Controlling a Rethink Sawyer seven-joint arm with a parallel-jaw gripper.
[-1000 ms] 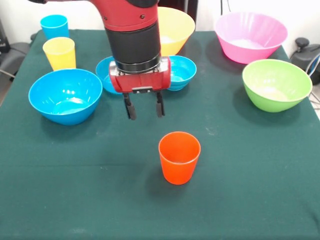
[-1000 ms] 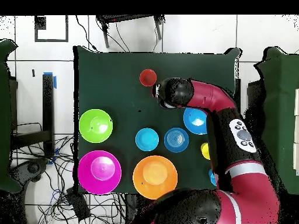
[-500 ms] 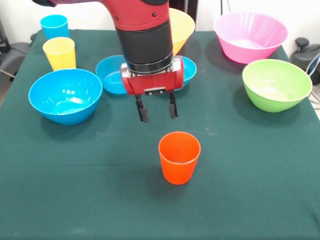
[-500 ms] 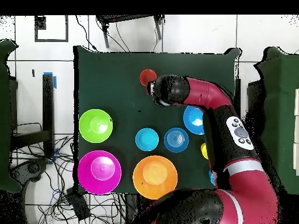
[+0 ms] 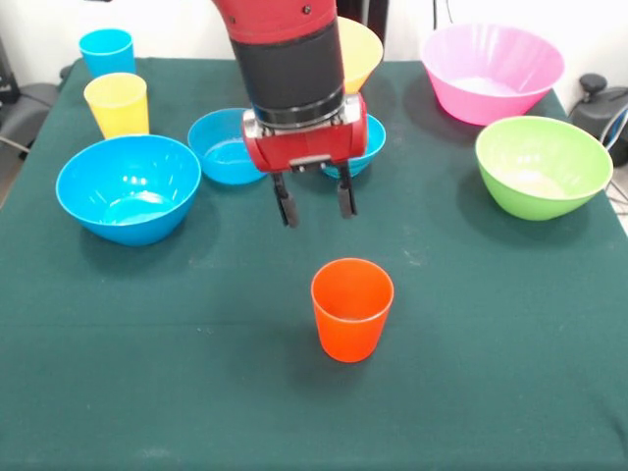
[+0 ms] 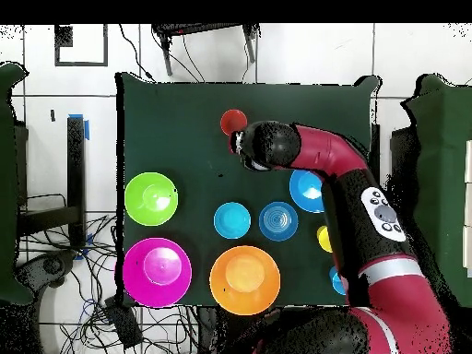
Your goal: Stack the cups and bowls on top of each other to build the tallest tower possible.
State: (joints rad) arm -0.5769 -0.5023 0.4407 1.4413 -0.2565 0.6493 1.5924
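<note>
Red and black gripper (image 5: 315, 203) released, fingers spread and empty, hanging above the green cloth table (image 5: 491, 343). Glossy orange-red plastic cup (image 5: 351, 308) upright at five o'clock from the gripper, apart from it. Large pink plastic bowl (image 5: 492, 72) at two o'clock, medium green plastic bowl (image 5: 543, 165) at three, medium blue plastic bowl (image 5: 129, 187) at nine. Nothing stacked.

Three cups stand on the bench: one orange-red (image 5: 351, 308), one yellow (image 5: 117, 104), one sky blue (image 5: 106, 50).

Six bowls: one yellow-orange (image 5: 355, 49), one pink (image 5: 491, 72), one green (image 5: 542, 165), and three blue, a larger one (image 5: 129, 187) and two smaller ones (image 5: 222, 145) (image 5: 367, 137).
</note>
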